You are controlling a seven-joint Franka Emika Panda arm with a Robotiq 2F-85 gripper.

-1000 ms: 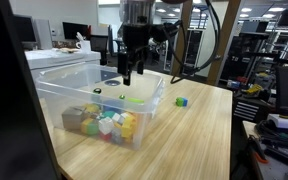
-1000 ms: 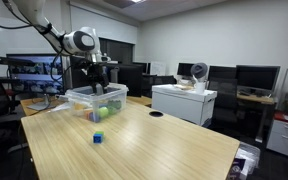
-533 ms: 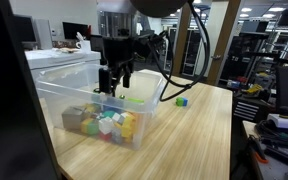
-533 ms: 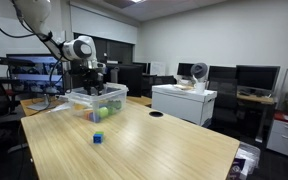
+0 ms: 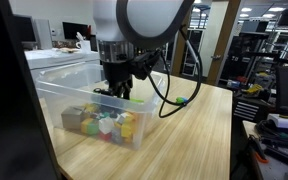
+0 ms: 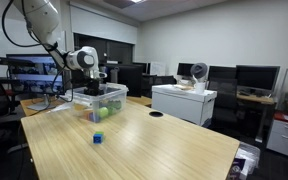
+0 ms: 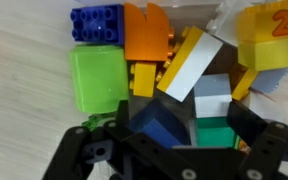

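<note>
Counter of pale wood is shown carrying a clear bin with toy blocks heaped at one end. The pincer is hung inside over the heap, jaws spread wide, nothing gripped. A dark blue block is framed directly beneath, between the jaws, a green block just beside it.

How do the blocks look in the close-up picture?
Wrist view: the blocks are close to the camera but look fairly sharp, and the gripper is a dark shape. In an exterior view, the clear bin glints a little, and a dark blurry edge fills the left side.
</note>
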